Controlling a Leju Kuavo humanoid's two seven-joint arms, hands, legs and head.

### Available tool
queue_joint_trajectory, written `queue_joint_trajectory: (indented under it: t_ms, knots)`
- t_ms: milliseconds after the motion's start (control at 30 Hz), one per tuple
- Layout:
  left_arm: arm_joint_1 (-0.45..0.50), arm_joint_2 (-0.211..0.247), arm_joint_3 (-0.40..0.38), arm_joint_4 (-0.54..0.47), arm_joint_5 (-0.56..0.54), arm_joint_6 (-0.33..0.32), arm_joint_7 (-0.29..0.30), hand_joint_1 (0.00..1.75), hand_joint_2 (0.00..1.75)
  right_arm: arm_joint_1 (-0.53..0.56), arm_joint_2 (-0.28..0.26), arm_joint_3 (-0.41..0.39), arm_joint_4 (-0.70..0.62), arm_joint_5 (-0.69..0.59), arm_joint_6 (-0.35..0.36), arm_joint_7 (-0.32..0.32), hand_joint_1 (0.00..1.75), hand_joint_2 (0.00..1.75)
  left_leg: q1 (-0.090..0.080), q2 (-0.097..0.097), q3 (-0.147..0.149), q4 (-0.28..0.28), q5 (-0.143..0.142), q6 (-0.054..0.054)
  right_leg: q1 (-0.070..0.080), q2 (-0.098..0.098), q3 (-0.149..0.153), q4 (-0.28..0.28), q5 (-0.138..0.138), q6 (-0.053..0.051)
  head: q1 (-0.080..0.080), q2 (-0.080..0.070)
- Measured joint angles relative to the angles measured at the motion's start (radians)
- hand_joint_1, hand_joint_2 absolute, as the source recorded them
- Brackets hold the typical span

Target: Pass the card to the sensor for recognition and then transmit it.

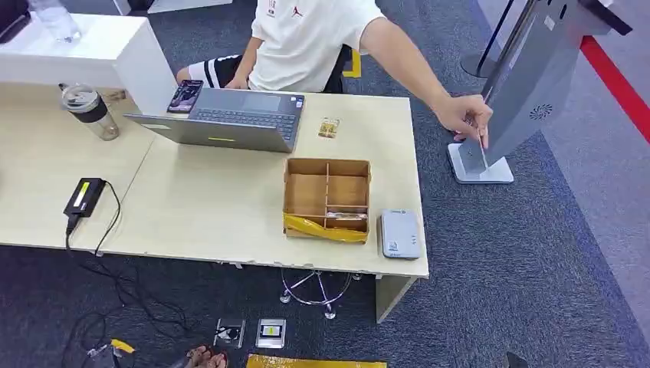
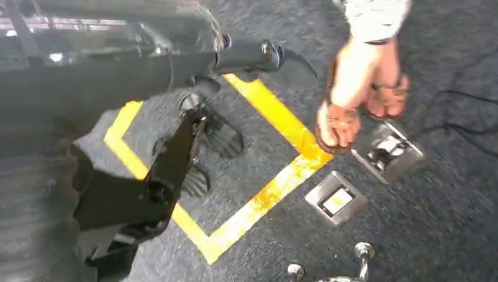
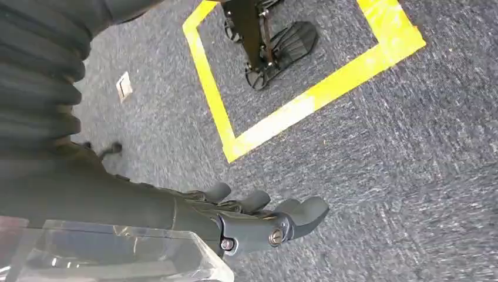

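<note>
Both hands, left (image 2: pixel 258 56) and right (image 3: pixel 264 220), hang released over carpet; a card (image 1: pixel 329 128) lies on the bench (image 1: pixel 215 207) beside the laptop (image 1: pixel 230 119).

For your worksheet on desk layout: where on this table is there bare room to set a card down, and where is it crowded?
Free: the wide bare tabletop between the black adapter and the divided box, in front of the laptop. Crowded: the strip where the box and white sensor sit close together.

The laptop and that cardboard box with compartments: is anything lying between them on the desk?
Yes. In the head view a small yellowish card lies on the desk between the laptop and the cardboard box, apart from both.
</note>
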Motion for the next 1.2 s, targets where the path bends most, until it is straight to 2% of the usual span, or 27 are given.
queue_joint_trajectory:
  t_ms: [133, 267, 400, 633, 967, 1200]
  knots:
    - [-0.006, 0.0, -0.001, -0.016, 0.093, 0.013, 0.045, 0.0, 1.75, -0.009, -0.015, 0.002, 0.015, -0.033, -0.024, -0.008, 0.0, 1.75, 0.0, 0.0, 0.0, 0.0, 0.0, 0.0, 0.0, 0.0, 0.0, 0.0, 0.0, 0.0, 0.0, 0.0]
    - [-0.006, 0.023, -0.001, -0.028, 0.187, 0.008, 0.123, 0.0, 1.75, -0.011, -0.023, 0.002, 0.026, -0.084, -0.044, -0.014, 0.0, 1.75, 0.0, 0.0, 0.0, 0.0, 0.0, 0.0, 0.0, 0.0, 0.0, 0.0, 0.0, 0.0, 0.0, 0.0]
    - [0.008, 0.04, -0.001, -0.061, 0.22, 0.044, 0.132, 0.0, 1.75, -0.024, -0.035, -0.017, 0.029, -0.152, -0.063, -0.05, 0.0, 1.75, 0.0, 0.0, 0.0, 0.0, 0.0, 0.0, 0.0, 0.0, 0.001, 0.001, 0.0, 0.0, 0.0, 0.0]
    - [0.03, 0.059, -0.001, -0.105, 0.238, 0.087, 0.131, 0.0, 1.75, -0.054, -0.084, -0.119, -0.007, -0.207, -0.12, -0.154, 0.0, 1.75, 0.0, -0.001, -0.001, 0.0, 0.0, 0.001, 0.0, -0.002, 0.002, 0.0, 0.001, 0.001, 0.0, 0.0]
    - [0.033, 0.063, -0.001, -0.127, 0.258, 0.093, 0.121, 0.0, 1.75, -0.121, -0.139, -0.283, -0.202, -0.056, -0.192, -0.167, 0.0, 1.75, 0.0, -0.002, 0.0, 0.0, 0.001, 0.001, 0.0, -0.002, 0.002, 0.001, 0.001, 0.001, 0.0, 0.0]
    - [0.034, 0.056, -0.016, -0.132, 0.255, 0.109, 0.08, 0.0, 1.75, -0.16, -0.158, -0.376, -0.382, 0.07, -0.217, -0.145, 0.0, 1.75, 0.0, -0.003, -0.001, 0.0, 0.001, 0.001, 0.0, -0.004, 0.002, 0.001, 0.001, 0.001, 0.0, 0.0]
